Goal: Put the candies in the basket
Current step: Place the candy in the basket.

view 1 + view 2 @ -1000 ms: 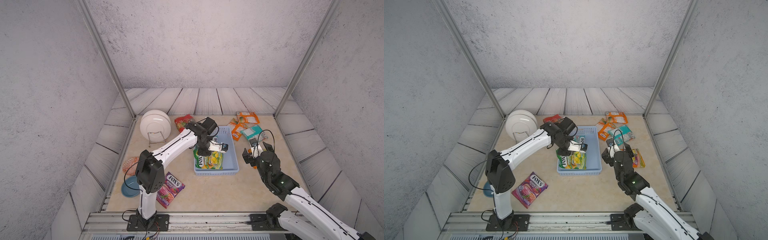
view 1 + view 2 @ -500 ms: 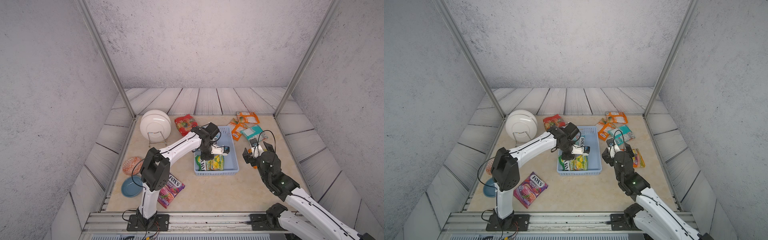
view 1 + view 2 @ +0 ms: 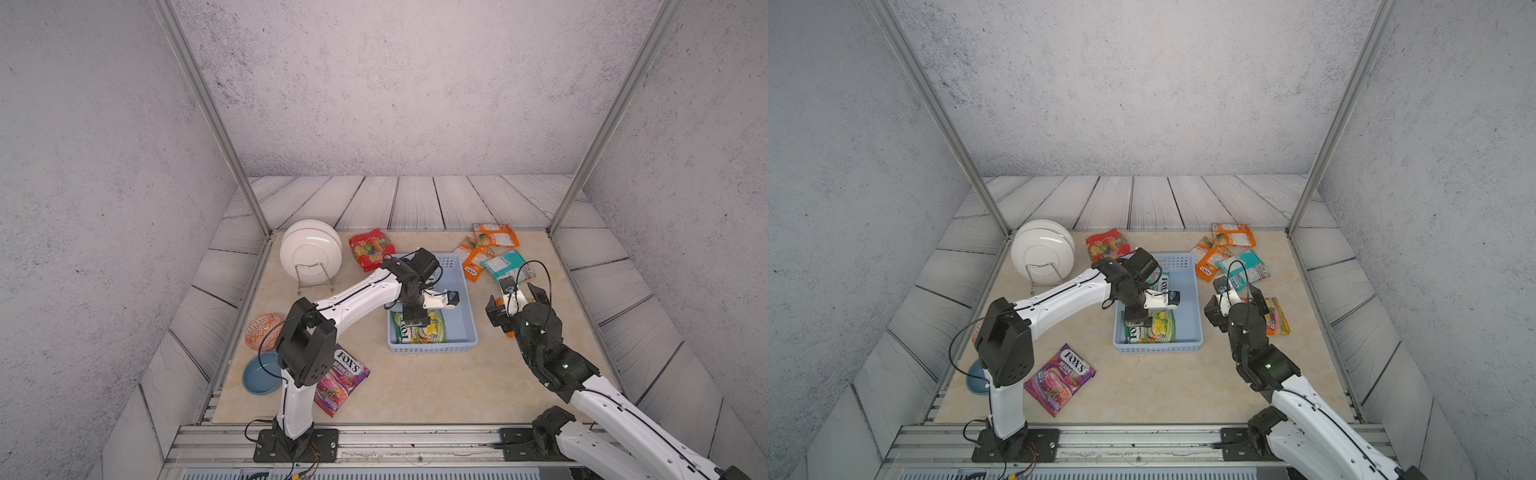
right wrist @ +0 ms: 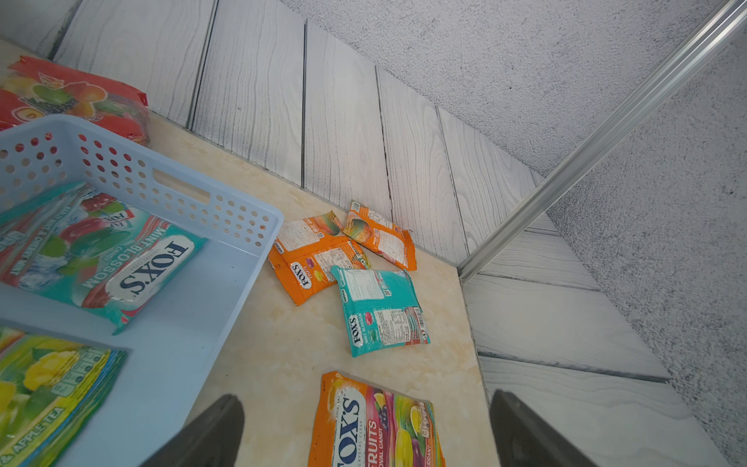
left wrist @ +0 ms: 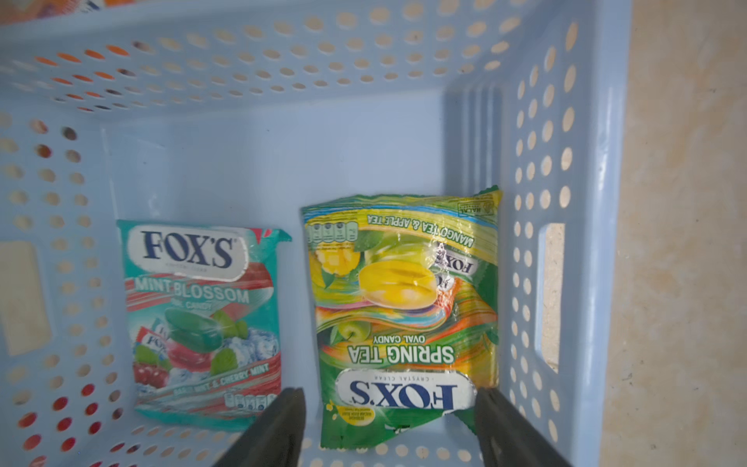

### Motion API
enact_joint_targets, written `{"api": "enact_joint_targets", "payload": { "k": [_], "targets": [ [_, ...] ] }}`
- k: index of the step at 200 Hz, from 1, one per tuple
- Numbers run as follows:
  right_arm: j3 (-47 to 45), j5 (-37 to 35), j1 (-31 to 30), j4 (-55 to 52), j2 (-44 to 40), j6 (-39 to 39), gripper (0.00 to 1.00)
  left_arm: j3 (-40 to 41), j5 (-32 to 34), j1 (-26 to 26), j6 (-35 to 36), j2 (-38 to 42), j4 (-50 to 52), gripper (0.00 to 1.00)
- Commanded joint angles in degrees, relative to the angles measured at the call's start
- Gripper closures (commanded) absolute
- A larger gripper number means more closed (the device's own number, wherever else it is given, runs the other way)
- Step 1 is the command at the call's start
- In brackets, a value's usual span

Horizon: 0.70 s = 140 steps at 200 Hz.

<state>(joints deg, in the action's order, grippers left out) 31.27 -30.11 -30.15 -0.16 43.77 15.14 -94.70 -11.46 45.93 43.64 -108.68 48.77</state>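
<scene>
**Basket** (image 5: 283, 60): pale blue moulded plastic, rectangular. The walls are pierced with rows of round holes, each short end has a slot handle, and the floor is smooth.

**Green bag** (image 5: 404, 307): glossy, crinkled foil pouch marked "FOX'S Spring Tea". It lies flat on the basket floor at the near end.

**Mint bag** (image 5: 202, 315): teal-and-red foil pouch, flat in the basket beside the green bag, with a strip of bare floor between them.

**Left gripper** (image 5: 388, 392): dark matte fingers inside the basket. The jaws are spread to either side of the green bag's end and grip nothing.

**Right gripper** (image 4: 366, 398): jaws spread wide and empty, outside the basket's right wall. It hangs over the fruits bag (image 4: 376, 424), an orange pouch flat on the marbled tabletop (image 3: 415, 386).

**Teal bag** (image 4: 380, 311) and **orange bags** (image 4: 311, 258): a touching cluster with back labels up, off the basket's far right corner.

**Red bag** (image 3: 371, 249): puffy pouch, just off the basket's far left corner.

**Purple bag** (image 3: 1061, 376): flat pouch, well clear of the basket's near left corner.

**White plates** (image 3: 311, 249): round and glazed, upright in a wire rack, left of the basket beyond the red bag.
</scene>
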Motion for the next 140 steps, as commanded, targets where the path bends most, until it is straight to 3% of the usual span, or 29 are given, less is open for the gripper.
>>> {"api": "enact_joint_targets", "payload": {
  "k": [1,82,116,140],
  "targets": [
    [-0.12,0.25,0.12,0.61,-0.17,-0.44,0.01,1.96,1.59,0.3,-2.79,6.63,-4.59,0.25],
    [0.14,-0.82,0.1,0.25,3.47,-1.0,0.01,8.36,12.0,-2.52,-11.5,17.31,-11.16,0.16],
    [1.21,-2.04,0.34,-1.27,6.43,-3.34,0.01,10.21,12.5,-6.48,-16.09,21.13,-12.21,0.05],
    [2.75,-2.25,0.44,-2.57,9.91,-6.17,0.01,11.12,10.7,-9.78,-18.43,24.19,-11.99,0.04]
  ]
}}
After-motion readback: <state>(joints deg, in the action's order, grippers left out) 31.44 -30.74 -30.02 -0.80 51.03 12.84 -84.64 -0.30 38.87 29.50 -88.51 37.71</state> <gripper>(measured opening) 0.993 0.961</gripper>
